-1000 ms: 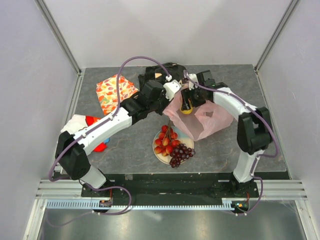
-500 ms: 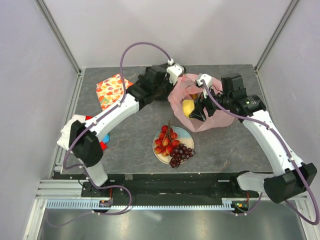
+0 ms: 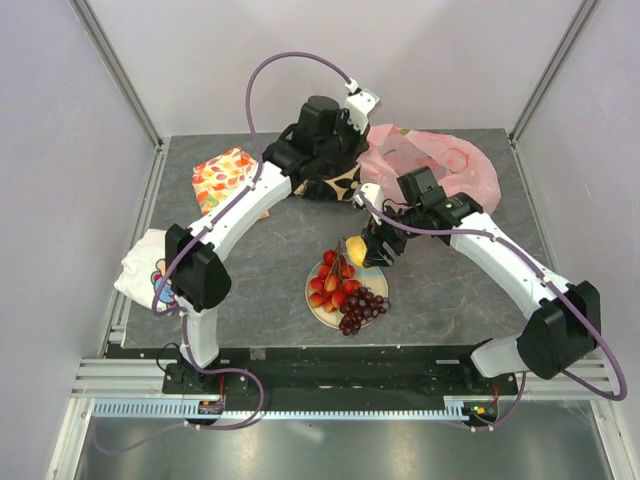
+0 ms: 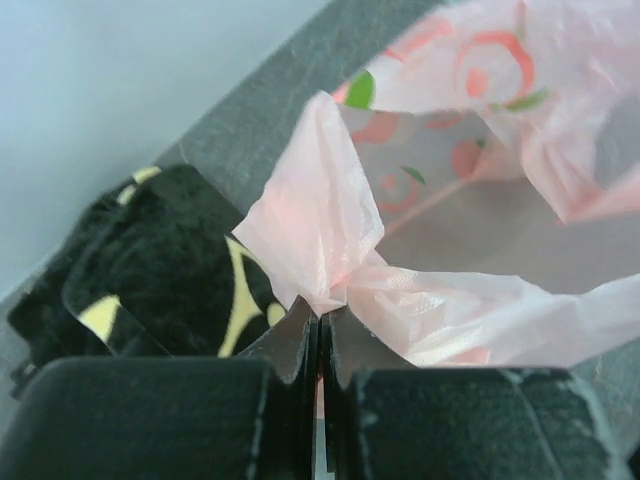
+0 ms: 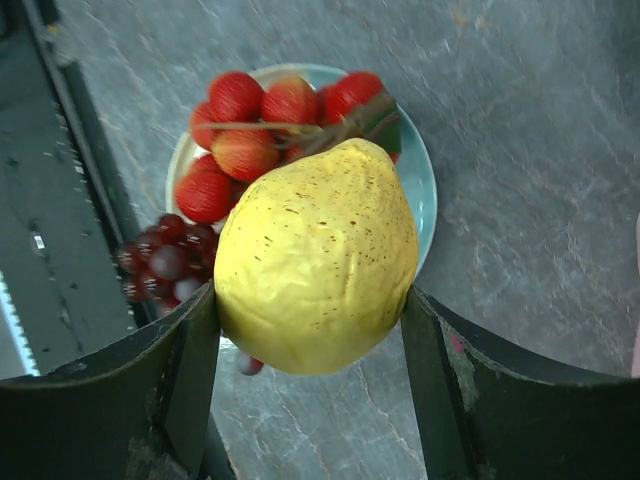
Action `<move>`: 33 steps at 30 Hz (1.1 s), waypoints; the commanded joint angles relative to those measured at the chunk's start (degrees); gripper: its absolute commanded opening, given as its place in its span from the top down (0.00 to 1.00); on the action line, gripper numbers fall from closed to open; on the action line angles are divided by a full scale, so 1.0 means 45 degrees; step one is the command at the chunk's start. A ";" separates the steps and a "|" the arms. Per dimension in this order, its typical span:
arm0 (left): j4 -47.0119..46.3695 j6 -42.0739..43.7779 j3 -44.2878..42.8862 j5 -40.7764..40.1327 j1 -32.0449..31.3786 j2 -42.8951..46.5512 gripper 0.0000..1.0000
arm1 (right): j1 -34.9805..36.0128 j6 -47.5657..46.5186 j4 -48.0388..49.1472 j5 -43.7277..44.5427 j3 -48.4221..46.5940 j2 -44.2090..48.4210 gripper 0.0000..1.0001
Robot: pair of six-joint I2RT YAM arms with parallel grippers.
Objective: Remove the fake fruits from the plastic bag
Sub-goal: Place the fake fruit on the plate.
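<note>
Over the pale blue plate [image 5: 425, 190] holding the glossy red fruit cluster [image 3: 332, 283] and dark purple grape bunch [image 3: 362, 308], my right claw [image 5: 310, 350] is clamping the small yellow lemon-like fruit [image 5: 315, 255], seemingly light, rigid and slick, across its belly, while farther back my left claw [image 4: 320, 325] is pinching shut on a fold of the flimsy, crinkly pink plastic bag [image 4: 320, 220].

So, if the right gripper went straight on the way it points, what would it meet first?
Probably the red fruit cluster on the plate: the right gripper points down at it, holding the yellow fruit. Depth is unclear.
</note>
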State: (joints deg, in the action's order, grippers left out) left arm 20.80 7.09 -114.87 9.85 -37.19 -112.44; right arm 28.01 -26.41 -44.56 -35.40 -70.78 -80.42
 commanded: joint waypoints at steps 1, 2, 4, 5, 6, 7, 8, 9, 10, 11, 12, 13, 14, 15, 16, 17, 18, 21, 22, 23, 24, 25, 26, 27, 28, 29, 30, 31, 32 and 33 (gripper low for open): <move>-0.0090 -0.0287 0.1442 0.0643 -0.0017 0.1119 0.98 | 0.0006 -0.0421 0.0915 0.1146 0.0747 -0.0312 0.55; -0.0052 -0.0287 0.1638 0.0741 -0.0017 0.1255 0.98 | -0.0013 -0.0323 0.1091 0.1205 0.1097 -0.0428 0.55; -0.0032 -0.0229 0.2010 0.0722 -0.0017 0.1530 0.98 | 0.0006 0.0048 0.1715 0.1381 0.1470 -0.0545 0.55; 0.0026 -0.0170 0.2127 0.0683 -0.0017 0.1608 0.98 | -0.0013 0.0417 0.1892 0.1382 0.1723 -0.0740 0.55; 0.0008 -0.0151 0.2167 0.0664 -0.0017 0.1666 0.98 | -0.0013 0.0595 0.2164 0.1362 0.1803 -0.0858 0.55; 0.0027 -0.0131 0.2225 0.0663 -0.0017 0.1744 0.98 | -0.0013 0.0732 0.2263 0.1285 0.1959 -0.0955 0.55; 0.0027 -0.0131 0.2264 0.0663 -0.0017 0.1784 0.98 | -0.0033 0.1062 0.2419 0.1265 0.2018 -0.1169 0.55; 0.0008 -0.0150 0.2284 0.0663 -0.0017 0.1804 0.98 | 0.0006 0.1220 0.2730 0.1323 0.2077 -0.1268 0.55; 0.0027 -0.0170 0.2304 0.0721 -0.0017 0.1823 0.98 | 0.0006 0.1337 0.2830 0.1381 0.2155 -0.1462 0.55; 0.0027 -0.0170 0.2323 0.0780 -0.0036 0.1823 0.98 | -0.0033 0.1474 0.2908 0.1382 0.2155 -0.1542 0.55; 0.0046 -0.0170 0.2304 0.0800 -0.0036 0.1823 0.98 | -0.0014 0.1591 0.3064 0.1401 0.2175 -0.1678 0.54; 0.0046 -0.0170 0.2284 0.0819 -0.0036 0.1823 0.99 | -0.0013 0.1670 0.3123 0.1556 0.2214 -0.1911 0.54; 0.0066 -0.0189 0.2284 0.0878 -0.0036 0.1823 0.98 | -0.0013 0.1748 0.3163 0.1577 0.2214 -0.2029 0.54; 0.0047 -0.0189 0.2284 0.0898 -0.0056 0.1823 0.98 | -0.0013 0.1768 0.3221 0.1577 0.2233 -0.2166 0.53; 0.0046 -0.0189 0.2265 0.0936 -0.0056 0.1823 0.98 | -0.0033 0.1807 0.3221 0.1577 0.2272 -0.2341 0.53; 0.0066 -0.0189 0.2226 0.0918 -0.0056 0.1823 0.98 | -0.0014 0.1923 0.3280 0.1596 0.2331 -0.2401 0.53; 0.0066 -0.0209 0.2206 0.0956 -0.0056 0.1823 0.98 | -0.0013 0.1963 0.3299 0.1616 0.2370 -0.2460 0.52; 0.0085 -0.0170 0.2206 0.1015 -0.0075 0.1823 0.98 | -0.0014 0.2100 0.3319 0.1831 0.2526 -0.2558 0.51; 0.0086 -0.0170 0.2187 0.1034 -0.0075 0.1804 0.98 | -0.0013 0.2120 0.3300 0.1850 0.2585 -0.2539 0.49; 0.0066 -0.0170 0.2187 0.1073 -0.0075 0.1784 0.98 | -0.0013 0.2100 0.3300 0.1850 0.2624 -0.2538 0.46; 0.0085 -0.0170 0.2187 0.1093 -0.0075 0.1784 0.98 | -0.0013 0.2042 0.3338 0.1812 0.2702 -0.2480 0.45; 0.0086 -0.0170 0.2167 0.1112 -0.0075 0.1765 0.98 | -0.0013 0.2042 0.3339 0.1773 0.2741 -0.2499 0.43; 0.0086 -0.0170 0.2167 0.1132 -0.0095 0.1745 0.98 | -0.0013 0.2042 0.3319 0.1676 0.2722 -0.2480 0.42; 0.0086 -0.0151 0.2148 0.1132 -0.0114 0.1706 0.98 | -0.0033 0.2061 0.3319 0.1617 0.2722 -0.2499 0.39; 0.0086 -0.0150 0.2128 0.1190 -0.0134 0.1706 0.98 | -0.0014 0.2119 0.3300 0.1539 0.2703 -0.2519 0.36; 0.0086 -0.0150 0.2109 0.1191 -0.0153 0.1687 0.98 | -0.0033 0.2178 0.3300 0.1519 0.2702 -0.2519 0.33; 0.0066 -0.0150 0.2109 0.1210 -0.0173 0.1667 0.98 | -0.0014 0.2217 0.3300 0.1557 0.2683 -0.2500 0.27; 0.0066 -0.0150 0.2070 0.1230 -0.0192 0.1667 0.98 | -0.0013 0.2237 0.3280 0.1577 0.2664 -0.2480 0.26; 0.0085 -0.0150 0.2069 0.1230 -0.0212 0.1648 0.98 | -0.0013 0.2237 0.3222 0.1616 0.2644 -0.2441 0.24; 0.0086 -0.0131 0.2069 0.1249 -0.0212 0.1628 0.98 | -0.0013 0.2237 0.3183 0.1693 0.2586 -0.2383 0.23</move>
State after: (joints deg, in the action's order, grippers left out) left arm 22.22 7.09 -104.16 13.76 -37.58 -107.00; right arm 27.90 -17.15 -30.72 -27.31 -58.94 -91.88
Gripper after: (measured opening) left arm 0.029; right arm 0.764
